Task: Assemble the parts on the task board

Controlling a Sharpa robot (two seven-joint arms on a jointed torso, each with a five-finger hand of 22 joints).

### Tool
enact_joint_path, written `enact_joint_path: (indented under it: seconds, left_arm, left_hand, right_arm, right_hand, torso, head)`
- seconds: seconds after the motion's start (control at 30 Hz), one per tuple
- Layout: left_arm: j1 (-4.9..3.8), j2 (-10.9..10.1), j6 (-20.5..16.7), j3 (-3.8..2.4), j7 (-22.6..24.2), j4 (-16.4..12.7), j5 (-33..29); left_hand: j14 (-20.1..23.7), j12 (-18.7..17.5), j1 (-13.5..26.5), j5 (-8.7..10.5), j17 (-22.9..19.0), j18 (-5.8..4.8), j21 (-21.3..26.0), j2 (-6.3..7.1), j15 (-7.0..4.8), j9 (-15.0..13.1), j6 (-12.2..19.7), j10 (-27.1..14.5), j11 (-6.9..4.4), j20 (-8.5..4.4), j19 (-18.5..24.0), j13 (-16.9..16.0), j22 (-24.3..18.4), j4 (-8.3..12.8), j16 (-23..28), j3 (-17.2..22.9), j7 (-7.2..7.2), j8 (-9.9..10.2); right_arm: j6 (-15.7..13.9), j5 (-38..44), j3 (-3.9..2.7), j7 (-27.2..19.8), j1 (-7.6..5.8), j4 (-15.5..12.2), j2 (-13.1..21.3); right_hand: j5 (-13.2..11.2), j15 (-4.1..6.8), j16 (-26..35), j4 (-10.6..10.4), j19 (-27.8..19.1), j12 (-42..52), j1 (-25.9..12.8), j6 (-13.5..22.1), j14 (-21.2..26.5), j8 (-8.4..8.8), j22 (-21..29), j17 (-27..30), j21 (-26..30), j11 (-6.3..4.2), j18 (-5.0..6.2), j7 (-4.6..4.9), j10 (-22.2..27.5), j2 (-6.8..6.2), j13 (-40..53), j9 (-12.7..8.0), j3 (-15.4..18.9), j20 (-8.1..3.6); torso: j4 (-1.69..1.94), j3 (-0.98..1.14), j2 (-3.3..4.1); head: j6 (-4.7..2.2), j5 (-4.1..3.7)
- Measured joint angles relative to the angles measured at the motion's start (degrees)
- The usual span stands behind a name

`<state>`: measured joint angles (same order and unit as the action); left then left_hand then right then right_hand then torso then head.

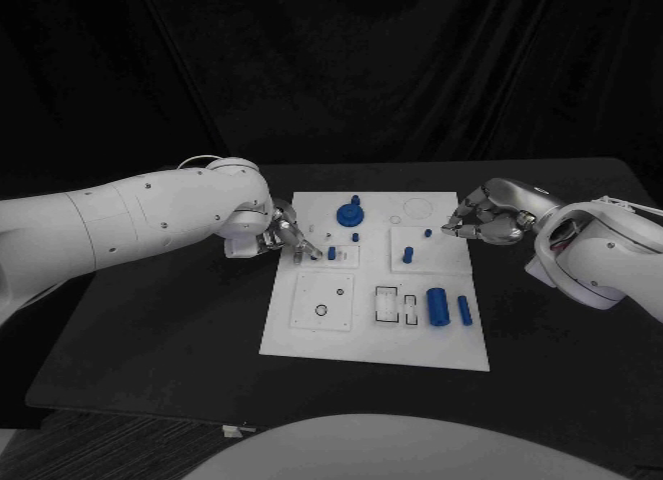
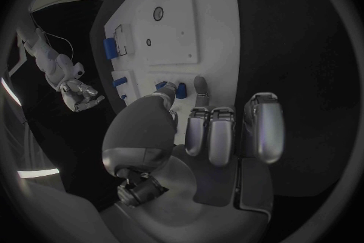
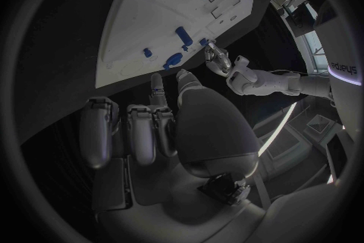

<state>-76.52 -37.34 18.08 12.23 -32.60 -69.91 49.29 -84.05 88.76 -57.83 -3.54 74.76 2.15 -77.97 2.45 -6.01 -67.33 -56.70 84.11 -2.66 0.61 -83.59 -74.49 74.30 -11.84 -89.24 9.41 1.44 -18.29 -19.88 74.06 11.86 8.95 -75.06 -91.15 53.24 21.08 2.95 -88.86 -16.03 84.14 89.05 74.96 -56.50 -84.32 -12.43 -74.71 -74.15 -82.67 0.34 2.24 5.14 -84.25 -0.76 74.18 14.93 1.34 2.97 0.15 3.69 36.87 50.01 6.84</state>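
At the black desk (image 1: 158, 330), I hold my left robot hand (image 1: 284, 238) over the 9 o'clock edge of the white task board (image 1: 363, 335), thumb and a finger tip closing on a small blue peg (image 1: 333, 253) standing upright there; whether I already grip it I cannot tell. My right robot hand (image 1: 483, 222) hovers off the board's 3 o'clock edge, fingers curled, and whether it holds anything is unclear. The peg lies between my left thumb and fingertip, long axis vertical, so my left hand is much the nearer. I count about nine blue parts: a large knob (image 1: 351, 212) and a small peg at 12 o'clock, five small pegs mid-board, two cylinders (image 1: 438, 306) lying side by side at 4 o'clock.
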Motion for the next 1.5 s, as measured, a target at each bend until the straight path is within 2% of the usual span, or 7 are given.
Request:
enact_joint_path:
  seconds: [0.6,0.67,0.83,0.97,1.1,1.23,1.5]
  left_arm:
    - [-8.24,-6.86,-3.7,-0.11,9.44,-5.68,-0.87]
    - [-8.63,-7.26,-4.4,-0.11,11.24,-5.77,-1.18]
    - [-9.03,-7.59,-7.2,-0.06,17.21,-5.52,-0.47]
    - [-8.78,-7.06,-10.58,-0.06,24.18,-4.62,4.07]
    - [-6.37,-6.02,-15.06,-0.06,32.22,-3.5,10.82]
    - [-3.41,-4.0,-19.97,0.01,38.71,-1.5,16.29]
    - [-0.84,-0.67,-28.89,0.01,46.93,0.56,27.98]
  left_hand:
    - [0.0,0.0,-0.53,-0.62,0.0,0.0,-0.05,-0.51,-0.01,-2.6,0.0,-0.39,-0.39,-0.01,0.0,0.0,0.0,-1.75,0.0,-3.8,-0.01,-1.58]
    - [0.0,0.0,-4.11,-0.83,0.0,0.0,-0.05,-0.8,-0.01,-2.59,0.62,-0.38,-0.39,-0.01,0.0,0.0,0.0,-0.89,0.0,-4.66,-0.58,-1.57]
    - [0.03,0.0,-17.26,-11.97,0.0,0.01,2.05,-2.35,0.06,-1.26,1.24,-0.34,-0.31,0.04,0.05,-0.17,0.0,4.76,0.0,-2.48,0.0,-0.51]
    - [0.3,-0.36,-20.63,-11.06,0.0,0.03,5.61,-0.91,1.56,2.65,3.01,-0.12,1.31,1.88,1.93,-0.19,0.0,4.2,0.56,-1.25,1.77,2.12]
    - [6.46,-16.05,-23.16,-9.09,0.0,0.07,10.44,1.6,5.06,7.13,5.49,-9.86,3.94,3.79,7.12,-0.59,0.0,4.42,13.31,3.99,4.24,4.77]
    - [10.71,-34.31,-24.07,-9.09,0.0,0.08,12.23,2.52,6.39,10.45,8.75,-29.04,6.15,4.7,8.03,1.21,0.0,3.79,15.7,4.62,4.85,7.79]
    - [7.65,-60.98,-25.58,-8.6,-1.45,0.08,9.85,4.11,5.76,28.87,10.97,-45.45,6.27,4.31,7.57,29.31,0.0,3.79,16.23,7.45,4.19,12.56]
  right_arm:
    - [0.24,-0.01,0.0,0.03,0.03,0.45,-0.13]
    - [0.27,-0.01,0.0,0.04,0.03,0.47,-0.17]
    - [0.28,-0.01,0.0,0.04,0.04,0.46,-0.16]
    - [0.2,-0.01,0.0,-0.01,0.04,0.2,0.22]
    - [-0.19,-0.01,0.0,-0.18,0.04,-0.63,0.96]
    - [-0.94,-0.01,0.0,-0.55,0.04,-1.88,1.77]
    - [-2.75,-0.01,0.0,-1.48,0.04,-4.09,3.01]
  right_hand:
    - [0.88,0.0,0.0,0.01,0.0,0.0,1.13,0.0,0.0,0.0,0.0,0.0,0.0,0.0,0.0,0.0,0.0,0.22,0.0,0.0,0.0,0.0]
    - [0.88,0.0,0.0,0.01,0.0,0.0,1.14,0.0,0.0,0.0,0.0,0.0,0.0,0.0,0.0,0.0,0.0,0.22,0.0,0.0,0.0,0.0]
    - [0.88,0.0,0.0,0.01,0.0,0.0,1.14,0.0,0.0,0.0,0.0,0.0,0.0,0.0,0.0,0.0,0.0,0.22,0.0,0.0,0.0,0.0]
    - [0.88,0.0,0.0,0.01,0.0,0.0,1.3,0.0,0.0,0.0,0.0,0.0,0.0,0.0,0.0,0.0,0.0,0.05,0.0,0.0,0.0,0.0]
    - [0.88,0.0,0.0,0.01,0.0,0.0,1.3,0.0,0.0,0.0,0.0,0.0,0.0,0.0,0.0,0.0,0.0,0.06,0.0,0.0,0.0,0.0]
    - [0.88,0.0,0.0,0.01,0.0,0.0,1.3,-0.02,0.0,0.0,0.0,0.0,-0.01,0.0,0.0,-0.01,0.0,0.06,0.0,0.0,0.0,0.0]
    - [0.88,0.01,0.0,0.0,0.0,0.0,1.3,-0.23,0.0,0.0,0.0,0.0,-0.02,-0.01,0.0,-0.22,0.0,0.06,0.0,0.0,0.0,0.0]
  torso:
    - [-0.02,-0.01,-0.06]
    - [-0.02,-0.01,-0.05]
    - [-0.01,-0.01,-0.03]
    - [0.0,0.0,-0.03]
    - [0.0,0.04,-0.07]
    - [-0.03,0.1,-0.12]
    - [-0.03,-0.12,0.03]
  head:
    - [0.0,0.16]
    - [0.0,0.17]
    - [0.0,-0.08]
    - [0.0,-0.09]
    - [0.0,-0.25]
    - [0.0,-0.33]
    - [0.0,-0.9]
